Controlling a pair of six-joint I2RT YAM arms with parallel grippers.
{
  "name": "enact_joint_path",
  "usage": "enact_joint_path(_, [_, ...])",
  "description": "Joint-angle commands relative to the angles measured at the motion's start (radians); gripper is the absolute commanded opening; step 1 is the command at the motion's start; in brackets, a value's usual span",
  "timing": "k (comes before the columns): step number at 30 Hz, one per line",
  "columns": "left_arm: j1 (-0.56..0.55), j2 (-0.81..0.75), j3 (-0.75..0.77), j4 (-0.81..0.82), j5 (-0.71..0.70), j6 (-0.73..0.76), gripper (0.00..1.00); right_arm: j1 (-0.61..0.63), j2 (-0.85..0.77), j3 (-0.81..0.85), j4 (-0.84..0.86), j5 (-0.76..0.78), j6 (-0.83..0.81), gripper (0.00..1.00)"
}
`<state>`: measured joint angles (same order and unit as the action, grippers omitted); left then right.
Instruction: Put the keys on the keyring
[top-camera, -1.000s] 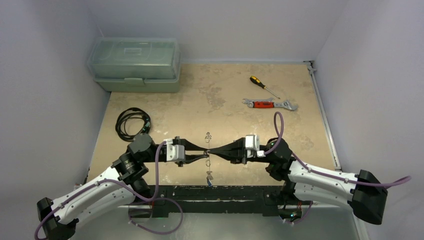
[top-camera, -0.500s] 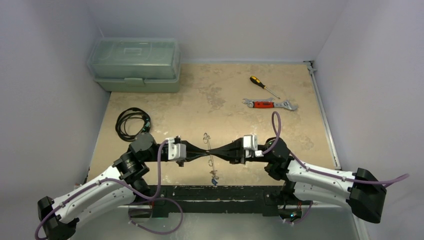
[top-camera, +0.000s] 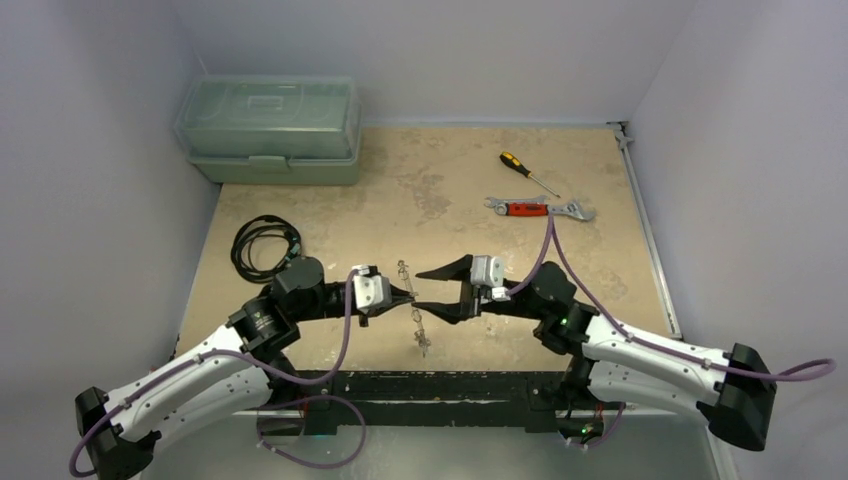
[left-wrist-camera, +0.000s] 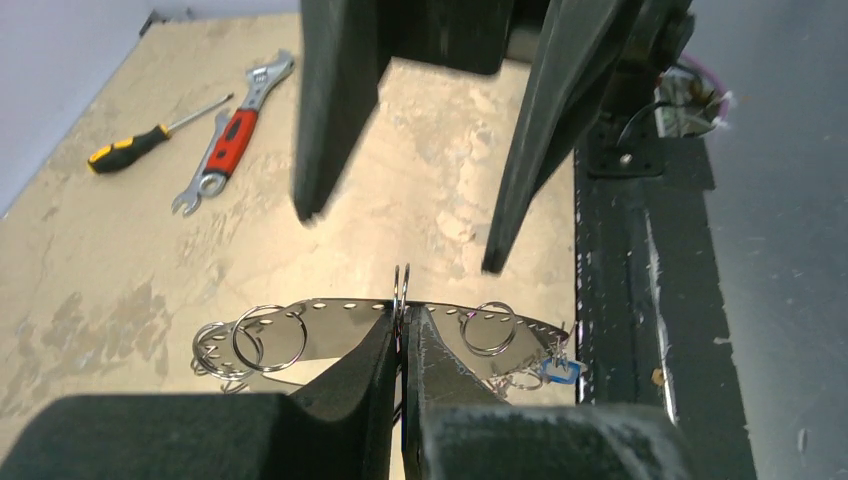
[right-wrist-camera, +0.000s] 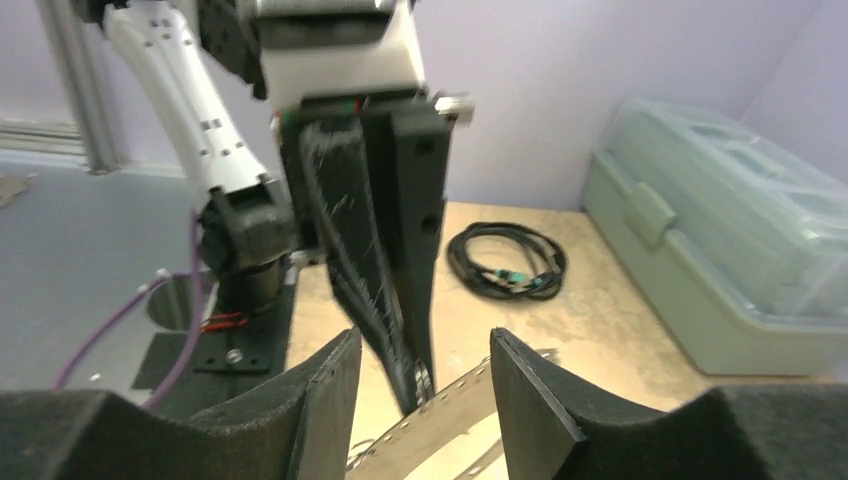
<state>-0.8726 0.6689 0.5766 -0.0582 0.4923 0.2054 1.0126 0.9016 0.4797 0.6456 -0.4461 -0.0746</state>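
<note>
My left gripper (left-wrist-camera: 402, 335) is pinched tight on the keyring (left-wrist-camera: 330, 322). The fingers are pressed together across the middle of that thin perforated band, with a small split ring standing upright in the pinch. The band is held off the table (top-camera: 450, 200), roughly crosswise between my two hands. The keys (left-wrist-camera: 562, 370) dangle from one end, one with a blue tag, and a bunch of small rings hangs at the other.

I judge the band light, thin and springy. It is bare metal and so slippery, and it is apt to twist or swing as the hanging keys shift. The flat face near the middle is the safest place to take it, where the pads can bear on both sides. The edge or the little rings would slide out. The keys are tiny and need a fingertip pinch on the tag or bow.

Just beyond it, my right gripper (top-camera: 420, 289) stands with its jaws well apart and holds nothing. The two fingers straddle the band near my left fingertips. I cannot tell whether the lower one brushes the metal.

Farther out lie the coiled black cable (top-camera: 265, 245) on the left and the red-handled wrench (top-camera: 540, 208) on the right. The yellow-and-black screwdriver (top-camera: 528, 172) lies beyond the wrench. The green plastic toolbox (top-camera: 270, 130) sits at the back left.
</note>
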Motion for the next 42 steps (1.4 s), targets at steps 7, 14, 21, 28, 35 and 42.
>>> enact_joint_path(7, [0.006, 0.047, 0.088, -0.118, -0.068, 0.073, 0.0, 0.003, -0.012, 0.287, -0.587, 0.06, -0.258, 0.56])
enact_joint_path(14, [0.006, 0.067, 0.097, -0.135, -0.06, 0.062, 0.0, 0.003, 0.14, 0.404, -0.796, -0.015, -0.311, 0.47])
enact_joint_path(21, [0.006, 0.077, 0.095, -0.137, -0.045, 0.053, 0.0, 0.003, 0.174, 0.387, -0.751, -0.054, -0.313, 0.32])
enact_joint_path(28, [0.006, 0.086, 0.095, -0.137, -0.038, 0.05, 0.0, 0.003, 0.15, 0.366, -0.709, -0.058, -0.309, 0.29])
enact_joint_path(35, [0.006, 0.083, 0.095, -0.137, -0.029, 0.048, 0.0, 0.003, 0.182, 0.364, -0.712, -0.032, -0.313, 0.25])
enact_joint_path(42, [0.006, 0.083, 0.094, -0.134, -0.027, 0.046, 0.0, 0.004, 0.197, 0.361, -0.7, -0.012, -0.325, 0.17])
